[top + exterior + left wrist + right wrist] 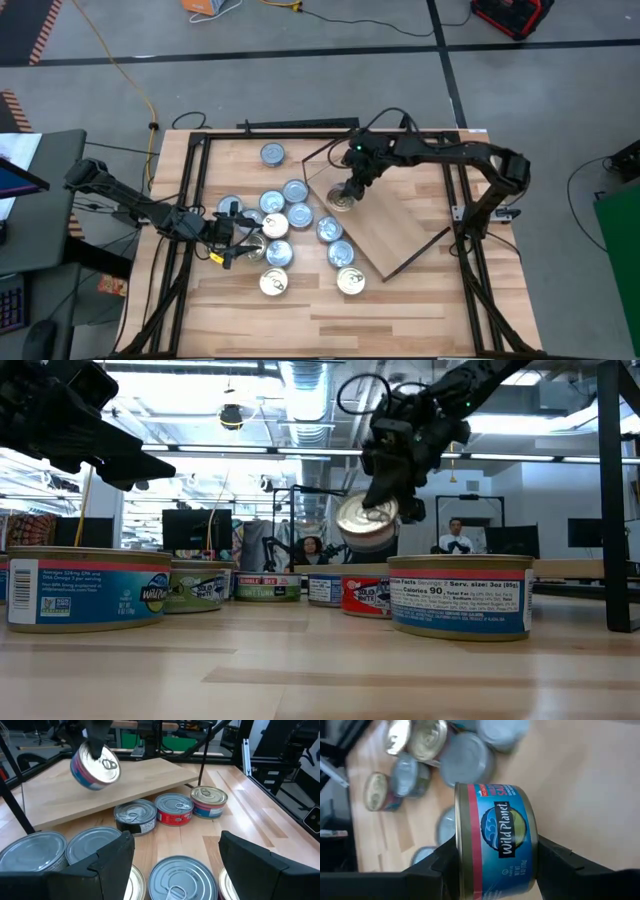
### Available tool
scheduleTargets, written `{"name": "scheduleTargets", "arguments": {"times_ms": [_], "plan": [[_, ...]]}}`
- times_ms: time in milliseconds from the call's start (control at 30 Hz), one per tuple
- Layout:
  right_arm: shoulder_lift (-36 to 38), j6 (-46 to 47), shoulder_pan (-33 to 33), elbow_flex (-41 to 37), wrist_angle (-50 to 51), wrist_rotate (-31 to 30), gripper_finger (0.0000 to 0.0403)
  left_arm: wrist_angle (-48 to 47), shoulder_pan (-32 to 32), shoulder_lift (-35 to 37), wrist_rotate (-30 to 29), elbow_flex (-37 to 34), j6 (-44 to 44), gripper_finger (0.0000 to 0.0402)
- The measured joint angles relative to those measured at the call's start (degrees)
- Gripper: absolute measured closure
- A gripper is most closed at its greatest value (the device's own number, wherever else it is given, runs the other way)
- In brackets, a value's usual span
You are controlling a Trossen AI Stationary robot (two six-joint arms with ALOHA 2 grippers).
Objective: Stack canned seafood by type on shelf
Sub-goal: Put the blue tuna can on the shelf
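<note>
Several flat round tins (pixel 290 215) stand on their bases in a cluster on the tabletop, left of the shelf (pixel 400 225), with one more apart (pixel 272 153) near the far edge. The shelf is a light-wood board lying askew on the table's right half. My right gripper (pixel 345 195) hangs over the shelf's left corner, shut on a blue-labelled tin (pixel 495 840). My left gripper (pixel 232 243) is open above the cluster's left side; in the left wrist view its fingers (pixel 115 860) stand over silver lids (pixel 175 877) and touch nothing. My right gripper pinches the blue-labelled tin across its flat faces, one finger (pixel 442 862) on the lid (pixel 102 767) and one on the base. The fingers come from above, pointing down. The tin is lifted clear above the shelf (pixel 365 520) and turned on edge, its lid facing the near left.
A thin dark metal frame (pixel 192 200) runs along the table's left and right sides, with uprights (pixel 612 490). The near strip of the tabletop (pixel 330 320) and most of the shelf's surface are bare. People sit in the room behind (pixel 455 538).
</note>
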State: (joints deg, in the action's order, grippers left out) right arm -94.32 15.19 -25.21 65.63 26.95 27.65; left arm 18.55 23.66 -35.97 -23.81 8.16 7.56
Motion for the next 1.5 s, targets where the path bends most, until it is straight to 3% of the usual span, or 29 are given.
{"name": "scheduleTargets", "arguments": {"times_ms": [600, 1167, 1333, 1500], "plan": [[0.0, 3.3, -6.1, -0.7, -0.1, 2.4, 0.0181, -0.1, 0.0, 0.0, 0.0, 0.0, 0.2, 0.0123], [0.0, 5.8, -10.2, -0.7, 5.3, 1.3, 0.0116, 0.0, 0.0, 0.0, 0.0, 0.0, 0.2, 0.0123], [-0.5, 4.5, -10.7, -0.7, 7.4, 0.8, 0.0133, 0.0, 0.0, 0.0, 0.0, 0.0, 0.2, 0.0123], [-0.5, 4.0, -11.9, -0.8, 7.5, 2.2, 0.0180, 0.0, 0.0, 0.0, 0.0, 0.0, 0.2, 0.0123]]}}
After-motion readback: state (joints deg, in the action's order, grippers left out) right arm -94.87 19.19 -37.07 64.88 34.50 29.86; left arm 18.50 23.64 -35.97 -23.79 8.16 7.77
